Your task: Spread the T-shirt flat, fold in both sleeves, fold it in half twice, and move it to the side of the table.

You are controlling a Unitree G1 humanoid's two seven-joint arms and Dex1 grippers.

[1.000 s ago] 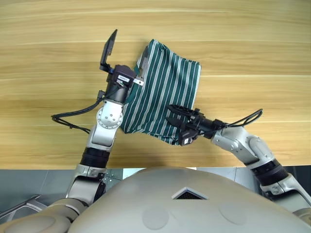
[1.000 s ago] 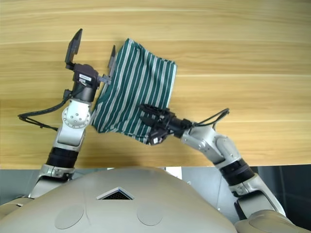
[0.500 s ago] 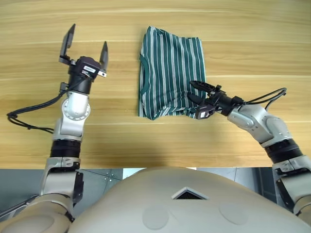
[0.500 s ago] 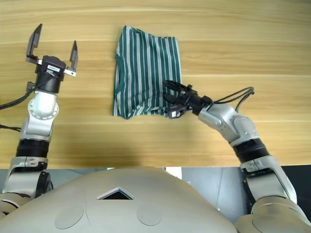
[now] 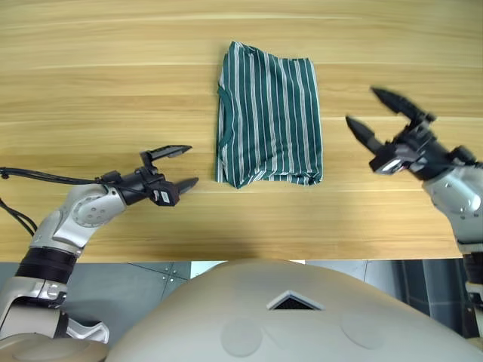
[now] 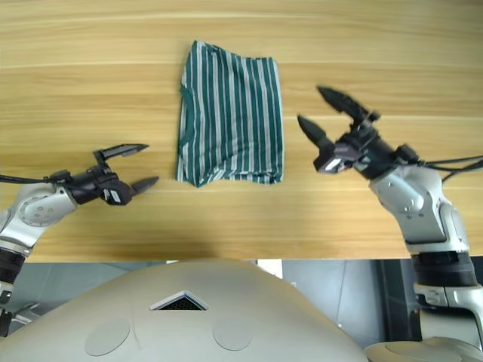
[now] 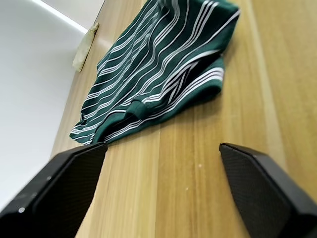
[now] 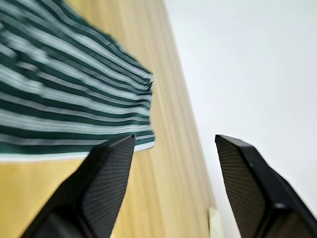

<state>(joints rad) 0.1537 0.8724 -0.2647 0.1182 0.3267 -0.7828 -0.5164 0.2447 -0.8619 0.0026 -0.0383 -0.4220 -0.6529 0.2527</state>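
Left arm (image 5: 79, 219) bent at the elbow, forearm directed inward; left gripper (image 5: 190, 164) points toward the robot's right, its two fingers (image 7: 64, 193) spread wide. Right arm (image 5: 460, 192) raised at the opposite side, wrist angled forward and inward; right gripper (image 5: 362, 105) likewise open-jawed, fingers (image 8: 104, 188) well apart, holding nothing.

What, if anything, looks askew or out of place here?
Nothing much. The T-shirt lies folded on the table, its near edge slightly rumpled, layers not quite aligned. The left gripper and right gripper are open, clear of it.
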